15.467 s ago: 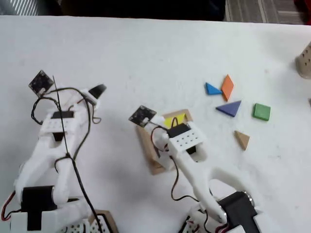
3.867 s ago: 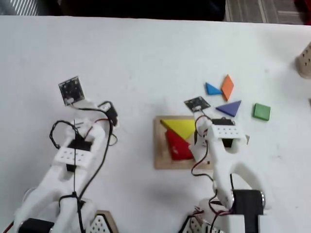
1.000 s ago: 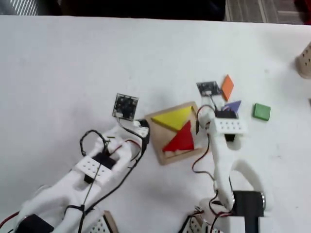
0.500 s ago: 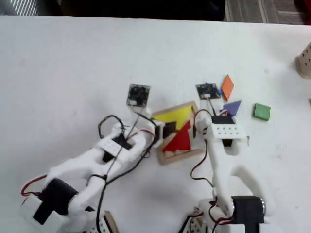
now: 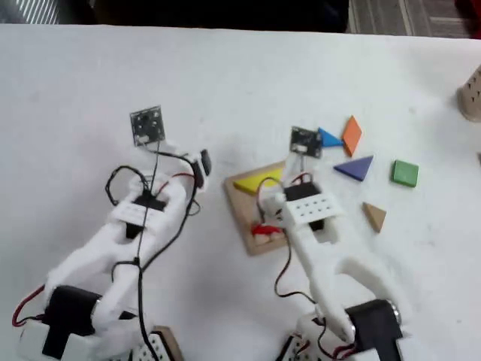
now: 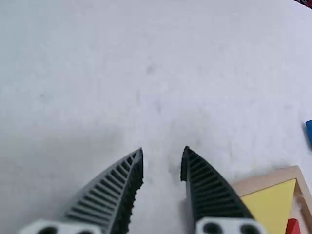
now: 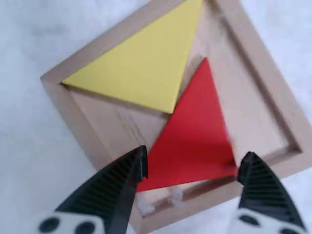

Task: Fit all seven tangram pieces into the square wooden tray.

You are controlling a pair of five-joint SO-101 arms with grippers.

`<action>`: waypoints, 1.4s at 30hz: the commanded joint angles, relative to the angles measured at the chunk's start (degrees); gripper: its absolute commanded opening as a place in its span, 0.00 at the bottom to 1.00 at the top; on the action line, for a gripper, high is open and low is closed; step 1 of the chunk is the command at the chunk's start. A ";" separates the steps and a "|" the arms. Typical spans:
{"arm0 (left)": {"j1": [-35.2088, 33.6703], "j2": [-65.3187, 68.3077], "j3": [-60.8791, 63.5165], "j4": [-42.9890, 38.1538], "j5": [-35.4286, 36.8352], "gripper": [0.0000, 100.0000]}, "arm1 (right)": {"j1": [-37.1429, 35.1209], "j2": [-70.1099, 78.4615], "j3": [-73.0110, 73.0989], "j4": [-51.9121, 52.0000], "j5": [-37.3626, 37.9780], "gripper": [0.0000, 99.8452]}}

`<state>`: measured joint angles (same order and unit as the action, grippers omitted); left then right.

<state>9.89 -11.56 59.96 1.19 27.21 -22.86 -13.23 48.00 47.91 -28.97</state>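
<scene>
The tray [image 5: 234, 207] lies on the desk [image 5: 225, 83], holding a yellow triangle [image 7: 141, 73] and a red triangle [image 7: 195, 131]. The right claw [image 7: 193, 158] hangs spread above it. The left claw [image 6: 162, 152], narrowly parted, is beside its rim. Five loose pieces [image 5: 404, 173] lie farther right.

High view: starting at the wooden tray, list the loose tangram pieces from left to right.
wooden tray → blue triangle → orange parallelogram → tan triangle → green square. The purple triangle is left out, since it spans the columns of several of the others.
</scene>
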 commanded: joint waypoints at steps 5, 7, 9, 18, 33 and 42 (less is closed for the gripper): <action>-1.01 -2.77 -2.73 0.18 0.44 0.14 | 2.59 8.66 -7.56 2.33 3.78 0.32; -1.01 -2.77 -2.73 0.18 0.44 0.14 | 3.74 9.98 -9.32 5.14 8.00 0.32; -1.01 -2.77 -2.73 0.18 0.44 0.14 | 5.41 10.59 -10.02 6.37 12.31 0.32; -1.71 -2.86 -2.73 0.53 0.44 0.14 | 6.64 10.59 -10.11 6.64 18.73 0.29; -1.98 -2.86 -2.73 0.53 0.44 0.14 | 6.90 10.42 -10.46 8.66 24.79 0.02; -1.54 -2.86 -2.64 0.53 0.44 0.14 | 6.99 3.38 -10.02 12.70 28.40 0.02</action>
<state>8.40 -11.56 59.96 1.36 27.21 -15.82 -5.41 38.42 59.25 -1.80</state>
